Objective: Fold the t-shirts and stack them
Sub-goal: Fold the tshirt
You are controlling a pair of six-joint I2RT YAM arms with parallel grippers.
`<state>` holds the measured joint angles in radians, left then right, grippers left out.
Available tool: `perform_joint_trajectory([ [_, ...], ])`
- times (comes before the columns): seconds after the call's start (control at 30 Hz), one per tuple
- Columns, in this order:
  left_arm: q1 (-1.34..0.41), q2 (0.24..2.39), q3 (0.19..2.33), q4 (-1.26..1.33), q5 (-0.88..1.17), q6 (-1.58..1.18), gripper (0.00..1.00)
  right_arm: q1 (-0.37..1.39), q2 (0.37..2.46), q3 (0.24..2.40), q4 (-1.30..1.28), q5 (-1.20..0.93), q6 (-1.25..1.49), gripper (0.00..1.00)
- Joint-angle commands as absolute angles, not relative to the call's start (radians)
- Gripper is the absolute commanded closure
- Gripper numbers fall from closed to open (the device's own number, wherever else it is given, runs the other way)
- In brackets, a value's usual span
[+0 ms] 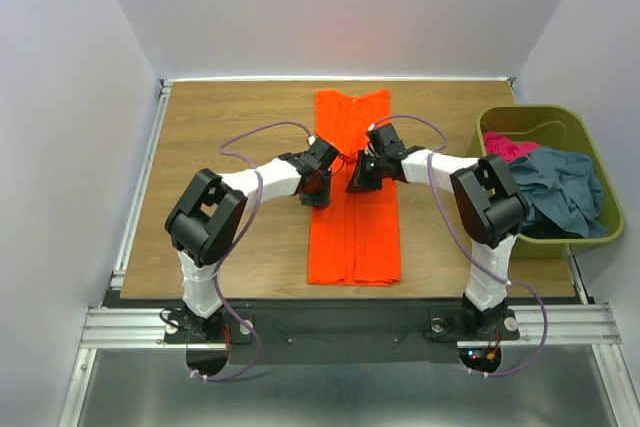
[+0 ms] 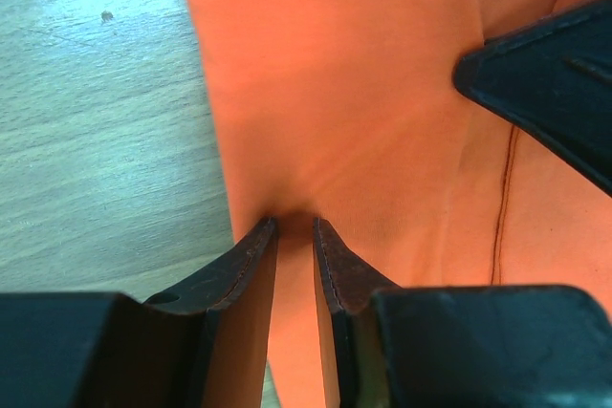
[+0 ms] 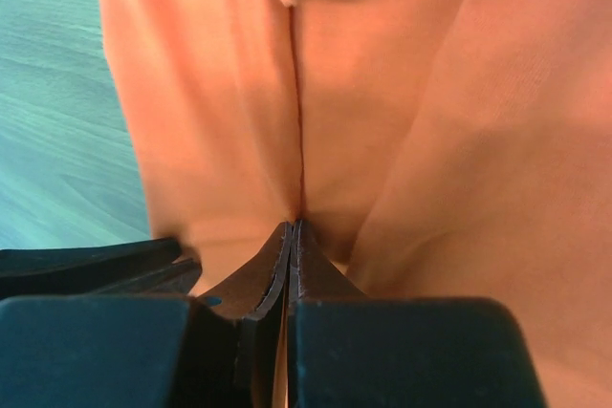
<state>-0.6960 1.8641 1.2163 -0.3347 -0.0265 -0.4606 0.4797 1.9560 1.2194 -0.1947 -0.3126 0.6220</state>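
The step in hand looks like an adjustment of the folded-in sides and layers of the orange shirt [image 1: 352,197], already narrowed to a long strip on the bench [image 1: 230,137], so both pinches should stay low and level, to keep the side folds straight. On the left, the left end effector [image 1: 318,190] sits at the strip's left edge about midway along it; in its wrist view the fingers [image 2: 251,253] stand a little apart with a ridge of orange cloth gathered between them — a narrow pinch on the shirt, it seems, with bare bench just beyond on its left and the cloth spreading ahead and to its right. The right end effector [image 1: 362,179] is near the strip's middle, just beside its partner; its fingers [image 3: 277,260] are pressed together, tips on a crease of the shirt [image 3: 382,121], and I judge a thin fold caught between them, though the cloth inside is hidden. Well off to the right of both, pink and blue-grey shirts [image 1: 555,182] wait in the tub [image 1: 600,237] — untouched.
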Motion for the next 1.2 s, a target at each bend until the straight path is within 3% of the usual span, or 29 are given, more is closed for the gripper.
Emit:
perform_joint_trajectory([
  [0.0,-0.692,1.856,1.18,-0.364,-0.014,-0.468,0.67,0.489,1.95,1.213,-0.224,-0.271,0.623,0.97],
  [0.2,-0.692,1.801,1.178,-0.37,-0.009,-0.48,0.67,0.489,1.921,1.23,-0.236,-0.27,0.606,0.88],
  [0.43,-0.719,1.695,1.203,-0.394,-0.009,-0.508,0.57,0.486,1.862,1.293,-0.25,-0.227,0.578,0.76],
  [0.73,-0.865,1.674,1.212,-0.379,0.027,-0.54,0.71,0.469,1.919,1.385,-0.249,-0.253,0.545,0.77],
  [1.17,-0.914,1.798,1.201,-0.331,0.121,-0.529,0.75,0.449,2.083,1.54,-0.247,-0.325,0.514,0.8],
])
